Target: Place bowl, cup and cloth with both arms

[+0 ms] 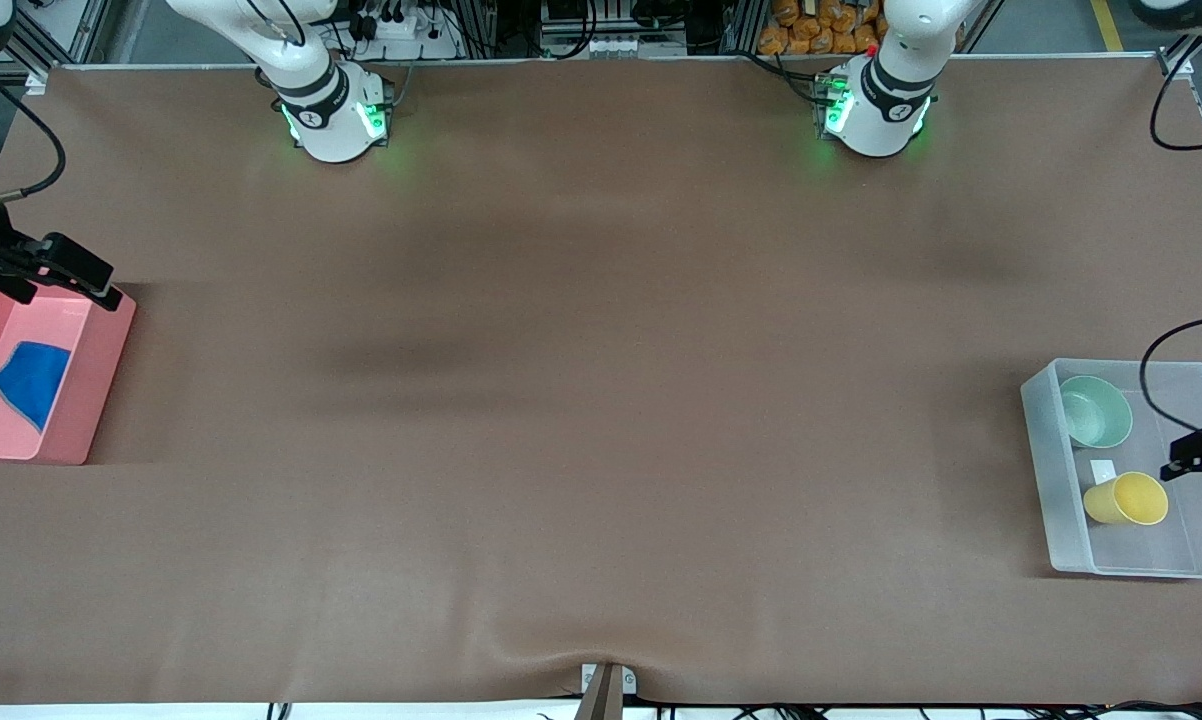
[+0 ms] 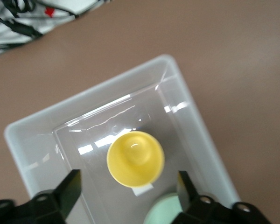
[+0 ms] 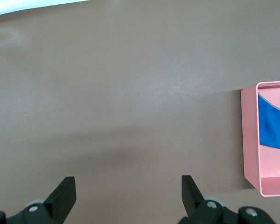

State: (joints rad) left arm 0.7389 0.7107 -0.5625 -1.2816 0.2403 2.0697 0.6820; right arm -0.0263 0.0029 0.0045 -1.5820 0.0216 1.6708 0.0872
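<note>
Left gripper [image 2: 130, 196]: jaws apart, empty, over the clear bin [image 2: 32, 140]; cup [image 2: 136, 158] lies below, between the fingers, apparently just released; bowl [image 1: 1095, 411] beside it, same bin. Right gripper [image 3: 128, 196]: jaws apart, empty, waiting over bare table [image 3: 130, 93]; cloth [image 3: 273, 123] lies in the pink bin [image 3: 250, 140], aside of the jaws; sorting looks complete.

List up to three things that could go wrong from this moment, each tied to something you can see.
1. The left gripper hangs open right over the cup in the clear bin; if lowered again, a finger might knock it.
2. The cup stands close beside the bowl, so a nudge could push one into the other.
</note>
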